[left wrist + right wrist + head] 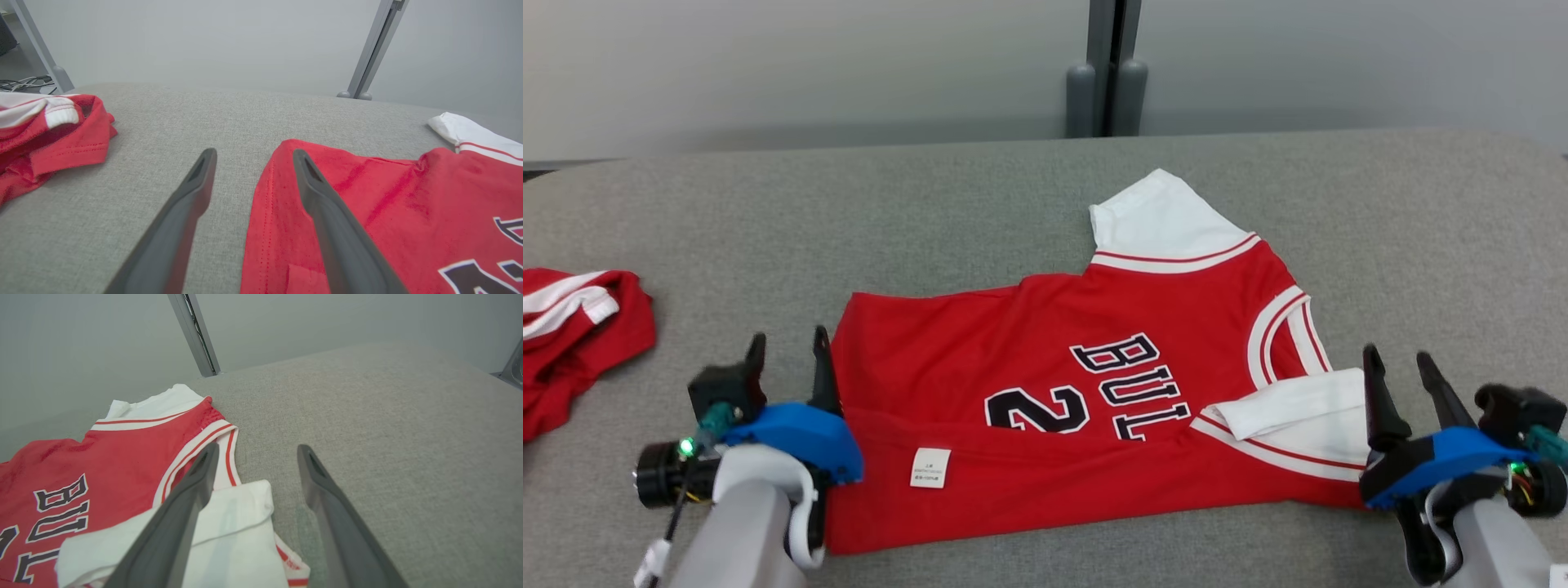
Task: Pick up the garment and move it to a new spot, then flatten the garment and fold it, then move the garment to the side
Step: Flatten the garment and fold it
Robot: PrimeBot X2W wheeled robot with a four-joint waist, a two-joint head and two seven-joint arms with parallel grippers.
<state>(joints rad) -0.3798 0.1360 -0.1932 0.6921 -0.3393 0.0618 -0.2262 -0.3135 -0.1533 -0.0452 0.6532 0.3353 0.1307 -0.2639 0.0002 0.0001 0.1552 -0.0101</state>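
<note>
- The garment [1045, 384], a red jersey, lies sideways across the middle of the grey table [931, 212], hem end toward my left, collar end toward my right
- Its near long edge is turned over onto the body, inside label [929, 467] facing up, so I judge one lengthwise fold is laid and the next is due
- One white sleeve [1298, 412] is tucked across the chest; the other [1160, 220] sticks out at the far edge
- Left gripper [789, 335] sits at the hem end, fingers [327, 204] apart and gripping nothing, one over the cloth, one over bare table
- Right gripper [1397, 353] sits at the collar end, fingers [192, 490] likewise spread, one above the tucked sleeve
- To fold well I would pinch both ends of the doubled near edge together, catching all layers, lift level, and lay it over evenly so the tucked sleeve stays put
- A second red garment [572, 335] is bunched well off to the left; I would keep clear of it
</note>
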